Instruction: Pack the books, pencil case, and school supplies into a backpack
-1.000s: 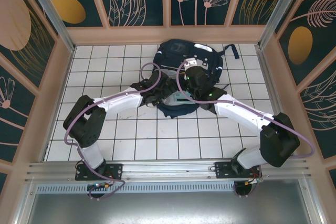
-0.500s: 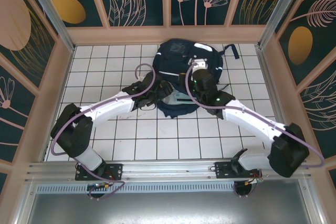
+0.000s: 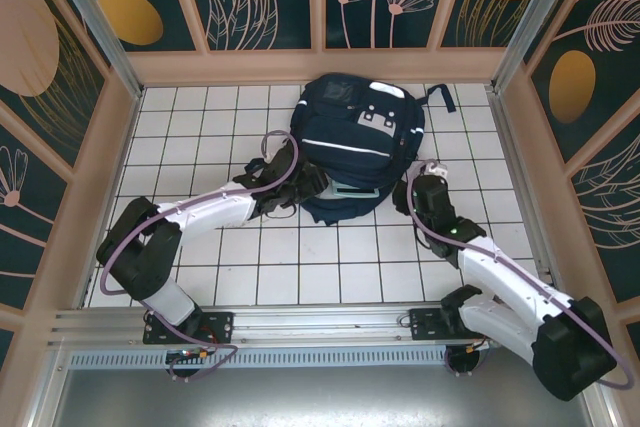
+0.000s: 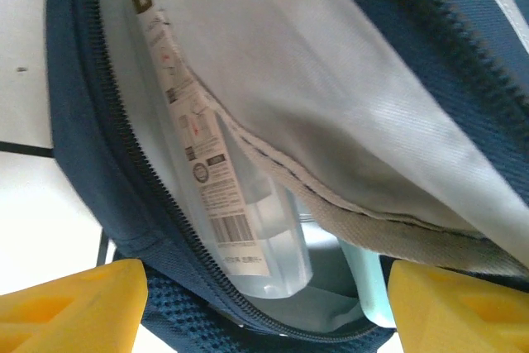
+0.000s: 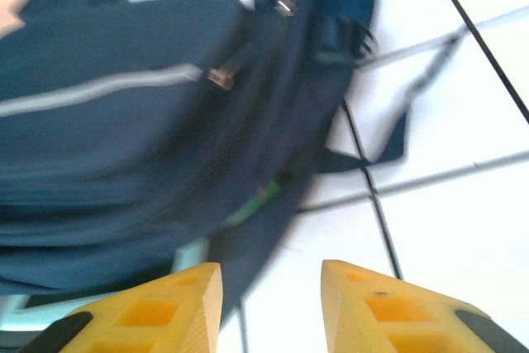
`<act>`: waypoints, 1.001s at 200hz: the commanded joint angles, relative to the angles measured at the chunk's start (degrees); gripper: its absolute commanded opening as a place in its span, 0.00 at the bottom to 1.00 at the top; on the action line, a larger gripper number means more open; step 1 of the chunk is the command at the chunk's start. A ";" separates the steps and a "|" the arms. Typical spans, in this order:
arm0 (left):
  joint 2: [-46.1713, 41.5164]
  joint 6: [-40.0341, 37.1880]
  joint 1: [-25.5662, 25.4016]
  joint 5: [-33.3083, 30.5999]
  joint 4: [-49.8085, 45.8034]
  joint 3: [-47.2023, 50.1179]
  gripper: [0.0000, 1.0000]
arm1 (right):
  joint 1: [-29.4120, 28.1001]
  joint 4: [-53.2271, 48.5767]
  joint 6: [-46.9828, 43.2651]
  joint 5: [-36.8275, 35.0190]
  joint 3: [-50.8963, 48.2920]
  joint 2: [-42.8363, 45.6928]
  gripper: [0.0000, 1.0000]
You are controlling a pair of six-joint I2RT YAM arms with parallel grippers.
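Top: the navy fabric backpack (image 3: 355, 132) lies on white tiles (image 3: 230, 117), with the left gripper (image 3: 305, 187) at its mouth and the right gripper (image 3: 428, 177) beside it.
Left wrist: the yellow fingers (image 4: 74, 303) are spread wide, and a translucent pencil case (image 4: 216, 204) lies inside the pale lining (image 4: 331, 80).
Right wrist: the fingers are parted and empty, beside the backpack's mesh.

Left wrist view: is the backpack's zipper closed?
No, the backpack zipper gapes open, with the translucent pencil case lying inside against the pale lining.

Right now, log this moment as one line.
left gripper: open at backpack mouth | right gripper: open, empty, beside backpack | translucent pencil case: inside backpack
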State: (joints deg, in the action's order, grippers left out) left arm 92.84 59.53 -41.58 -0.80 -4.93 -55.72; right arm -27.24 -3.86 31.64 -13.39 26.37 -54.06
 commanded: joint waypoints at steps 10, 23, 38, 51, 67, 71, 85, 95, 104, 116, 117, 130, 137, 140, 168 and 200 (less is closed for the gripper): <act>-2.63 -1.46 -0.32 3.04 7.09 2.57 0.76 | 6.94 9.09 5.39 13.99 -3.77 -2.80 0.38; -3.08 -1.52 -0.29 3.88 8.89 3.08 0.76 | 8.41 11.05 5.87 16.15 -3.62 -5.47 0.38; -3.73 -1.52 -0.27 5.19 11.55 3.90 0.72 | 9.45 13.33 5.98 18.03 -3.09 -8.72 0.38; -4.53 -1.13 -0.26 6.39 14.44 5.17 0.70 | 10.08 15.15 6.21 19.30 -2.46 -11.65 0.37; -5.69 -1.11 -0.34 7.66 17.94 6.84 0.68 | 10.72 17.33 6.63 21.01 -1.40 -15.09 0.37; -5.94 -1.00 -0.29 7.92 18.65 7.17 0.67 | 10.85 17.87 6.72 21.35 -1.06 -15.87 0.37; -6.76 -1.16 -0.34 8.84 20.41 8.03 0.67 | 11.17 19.65 7.24 22.15 0.00 -18.22 0.37; -7.04 -1.34 -0.32 9.09 21.11 8.40 0.68 | 11.67 20.47 8.13 22.66 0.88 -20.15 0.37; -7.01 -1.34 -0.31 8.82 21.36 8.61 0.71 | 12.16 21.60 8.73 23.57 1.46 -21.85 0.37; -6.50 -1.30 -0.31 9.16 21.80 8.53 0.71 | 12.67 23.33 9.63 24.73 2.20 -23.91 0.37; -6.43 -1.32 -0.32 9.24 21.89 8.48 0.71 | 12.71 23.44 9.69 24.77 2.24 -24.08 0.37; -5.63 -0.89 -0.32 10.44 22.95 8.27 0.71 | 12.79 24.59 10.10 25.59 3.39 -26.36 0.39; -5.11 -0.67 -0.28 10.75 23.26 8.02 0.71 | 12.83 24.47 10.07 25.85 4.33 -27.75 0.39; -4.88 -0.67 -0.26 10.80 23.24 7.87 0.71 | 12.90 24.32 10.09 25.99 4.71 -28.34 0.39; -2.31 -0.66 -0.31 11.52 23.23 6.28 0.67 | 12.96 25.43 10.80 26.81 6.53 -32.57 0.39; 0.00 -0.37 -0.32 12.00 23.73 5.01 0.56 | 13.16 25.39 10.48 26.36 7.81 -35.34 0.35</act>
State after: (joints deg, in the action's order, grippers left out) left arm 91.13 59.09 -41.58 10.04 16.67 -48.49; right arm -14.55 18.28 41.32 12.58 31.73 -87.33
